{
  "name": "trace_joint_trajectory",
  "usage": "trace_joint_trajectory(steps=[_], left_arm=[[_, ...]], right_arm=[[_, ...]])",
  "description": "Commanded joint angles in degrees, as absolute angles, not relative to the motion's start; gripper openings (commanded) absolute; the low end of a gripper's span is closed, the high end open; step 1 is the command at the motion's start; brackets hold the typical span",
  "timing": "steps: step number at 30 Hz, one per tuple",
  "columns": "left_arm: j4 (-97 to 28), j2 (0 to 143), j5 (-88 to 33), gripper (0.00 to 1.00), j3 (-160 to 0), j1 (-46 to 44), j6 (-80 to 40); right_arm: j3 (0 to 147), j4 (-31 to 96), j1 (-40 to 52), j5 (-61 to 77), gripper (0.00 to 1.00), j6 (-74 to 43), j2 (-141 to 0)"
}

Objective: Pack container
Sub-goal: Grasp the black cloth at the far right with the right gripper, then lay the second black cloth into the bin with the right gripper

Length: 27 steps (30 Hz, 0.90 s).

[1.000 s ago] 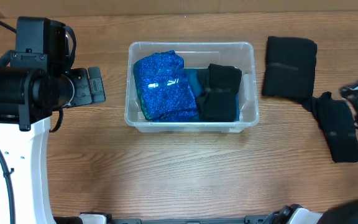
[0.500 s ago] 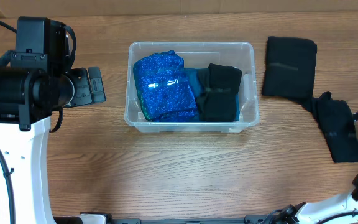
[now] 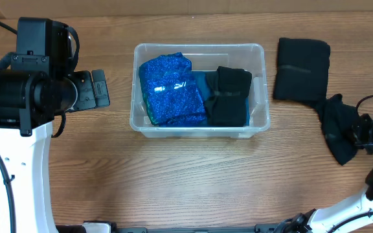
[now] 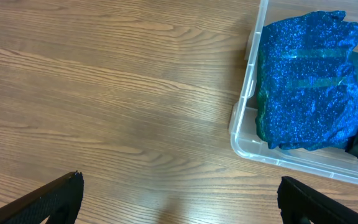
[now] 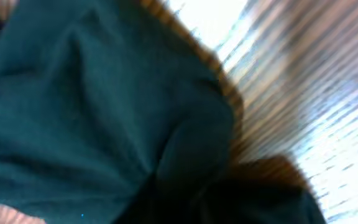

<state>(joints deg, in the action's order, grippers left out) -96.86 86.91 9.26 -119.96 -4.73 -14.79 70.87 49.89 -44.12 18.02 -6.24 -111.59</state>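
Note:
The clear container stands mid-table, its rim at the right of the left wrist view. Inside lie a sparkly blue cloth and a folded black cloth. At the far right my right gripper sits on the right edge of a loose black cloth, which is bunched toward it; the jaws look shut on it. That dark cloth covers the left and bottom of the blurred right wrist view and hides the fingers. My left gripper hangs open over bare wood left of the container.
Another folded black cloth lies at the back right, just above the gripped one. The left arm's white base and black body fill the left edge. Wooden tabletop lies between the left gripper and the container.
My right gripper moved left onto the loose black cloth and closed. The cloth has bunched and shortened toward it. The left arm and the container have not moved.

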Motion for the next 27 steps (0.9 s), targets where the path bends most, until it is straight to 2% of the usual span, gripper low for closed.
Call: trace_joint_trajectory(steps=[1,7,10,13,17,23,27], left_arm=[[-96.77,87.0,10.04,1.0,-119.94,-4.43,-14.15],[-96.79,87.0,10.04,1.0,-119.94,-4.43,-14.15],[-96.79,87.0,10.04,1.0,-119.94,-4.43,-14.13],[-96.79,87.0,10.04,1.0,-119.94,-4.43,-14.13],[-96.79,87.0,10.04,1.0,-119.94,-4.43,-14.15],[-96.79,87.0,10.04,1.0,-119.94,-4.43,-14.13],[-96.79,87.0,10.04,1.0,-119.94,-4.43,-14.15]], right_arm=[[69.89,51.75,-43.81,22.48,0.04,-6.2,-107.46],[69.89,58.26,-40.29,41.3,0.04,-7.66,-85.6],[69.89,60.95,-33.43,45.65,0.04,-8.01,-72.1],[69.84,55.9,-21.89,45.82,0.04,-17.91,-62.74],[69.56,48.56,-7.53,36.03,0.04,-35.38,-61.98],[68.79,30.39,13.47,24.29,0.04,-50.04,-71.83],[68.79,22.33,20.58,16.78,0.04,-55.37,-80.82]])
